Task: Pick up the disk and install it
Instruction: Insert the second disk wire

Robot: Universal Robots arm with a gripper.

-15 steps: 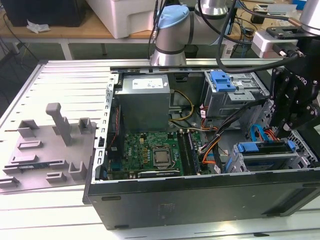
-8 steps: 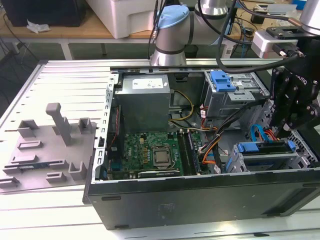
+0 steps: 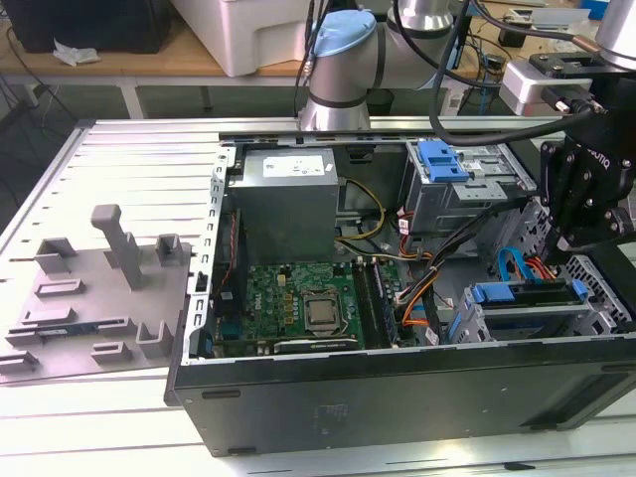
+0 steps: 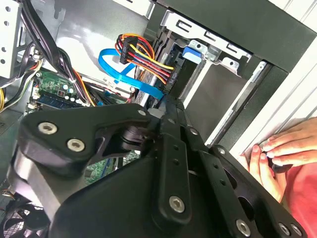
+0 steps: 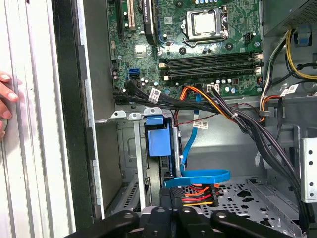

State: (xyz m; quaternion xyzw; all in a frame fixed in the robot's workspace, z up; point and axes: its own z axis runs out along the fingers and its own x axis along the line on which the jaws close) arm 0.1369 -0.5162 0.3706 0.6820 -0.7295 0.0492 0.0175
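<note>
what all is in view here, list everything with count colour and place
computer case: one, black, open on the slatted table
table: one, pale grey slats, under the case
motherboard: one, green, on the case floor
power supply: one, grey, at the case's far wall
drive cage: one, silver with blue latch, far corner towards the exterior view's right
disk: one, blue-framed, seated in the silver bay below the gripper
fixture: one, grey plastic, on the table at the exterior view's left
person's hands: two, resting on the table by the case
gripper: one, black, above the disk's bay
</note>
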